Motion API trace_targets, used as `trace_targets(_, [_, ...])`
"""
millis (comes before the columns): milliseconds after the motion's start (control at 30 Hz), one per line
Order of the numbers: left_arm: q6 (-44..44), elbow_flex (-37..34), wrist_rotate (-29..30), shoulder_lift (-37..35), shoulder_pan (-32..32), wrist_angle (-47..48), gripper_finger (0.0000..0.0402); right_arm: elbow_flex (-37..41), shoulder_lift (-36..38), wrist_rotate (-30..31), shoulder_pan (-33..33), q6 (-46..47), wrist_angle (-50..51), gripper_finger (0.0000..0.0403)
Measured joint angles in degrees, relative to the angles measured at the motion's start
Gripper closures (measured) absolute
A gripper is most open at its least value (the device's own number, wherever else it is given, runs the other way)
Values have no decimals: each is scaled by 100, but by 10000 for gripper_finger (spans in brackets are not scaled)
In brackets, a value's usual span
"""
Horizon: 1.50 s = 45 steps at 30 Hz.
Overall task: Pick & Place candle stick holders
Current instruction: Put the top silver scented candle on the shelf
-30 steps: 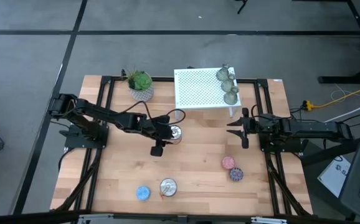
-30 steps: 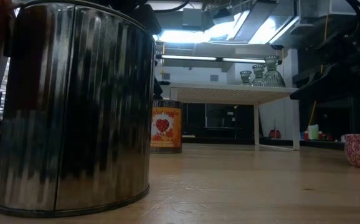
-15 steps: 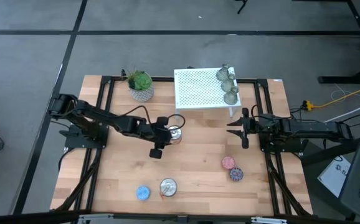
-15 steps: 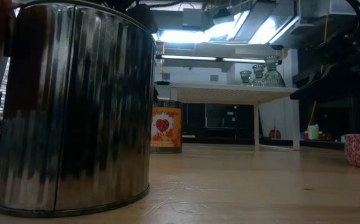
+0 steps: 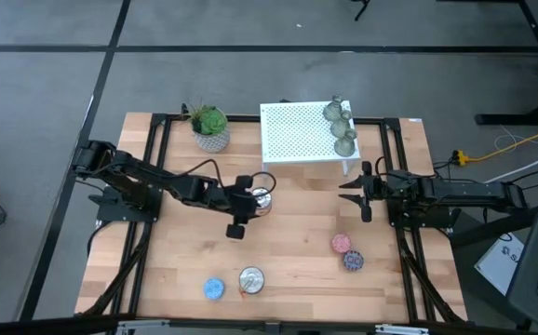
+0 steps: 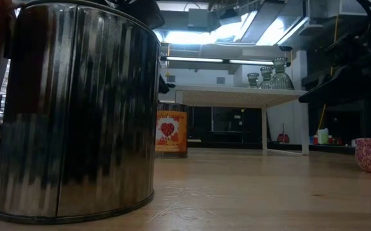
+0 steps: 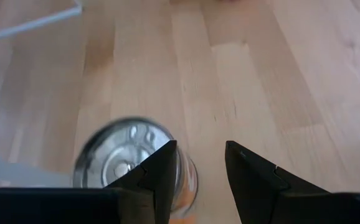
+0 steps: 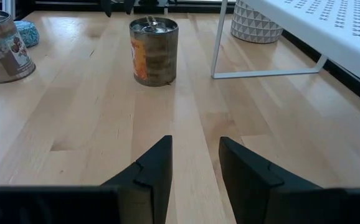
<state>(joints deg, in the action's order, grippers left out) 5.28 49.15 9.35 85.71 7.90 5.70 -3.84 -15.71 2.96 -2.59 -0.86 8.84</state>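
Left end effector [image 7: 198, 171] spread above wooden table [image 5: 288, 233], grey floor [image 5: 250, 74] beyond

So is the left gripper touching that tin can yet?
Cannot tell. In the left wrist view the left gripper overlaps the tin can, no gap or contact plain.

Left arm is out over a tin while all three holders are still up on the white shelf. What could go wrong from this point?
The left gripper hangs right beside the tin, fingers apart and empty; swinging toward the shelf it could knock the tin over. The three candle holders stand bunched at the shelf's edge, so grabbing one may topple another off. The right gripper, open, waits near the shelf leg and could snag it.
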Motion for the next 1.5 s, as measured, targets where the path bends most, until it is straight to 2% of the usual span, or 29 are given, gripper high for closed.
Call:
trace_targets(300, [25, 0, -157, 0, 0, -5, 270, 0, -2, -2, -1, 0, 0, 268])
trace_targets(633, [-379, -1, -37, 253, 5, 3, 270, 0, -2, -4, -1, 0, 1, 268])
trace_targets(967, [-366, -2, -15, 359, -13, 13, 272, 0, -2, -17, -2, 0, 2, 268])
trace_targets(1100, [-389, 0, -1, 534, -13, 65, 294, 0, -2, -17, 0, 0, 0, 268])
trace_targets(1400, [-438, 0, -77, 1093, -7, 60, 388, 0, -2, -15, 0, 0, 0, 268])
trace_targets(1500, [-542, 0, -227, 1065, 25, 58, 398, 0, -2, -15, 0, 0, 2, 268])
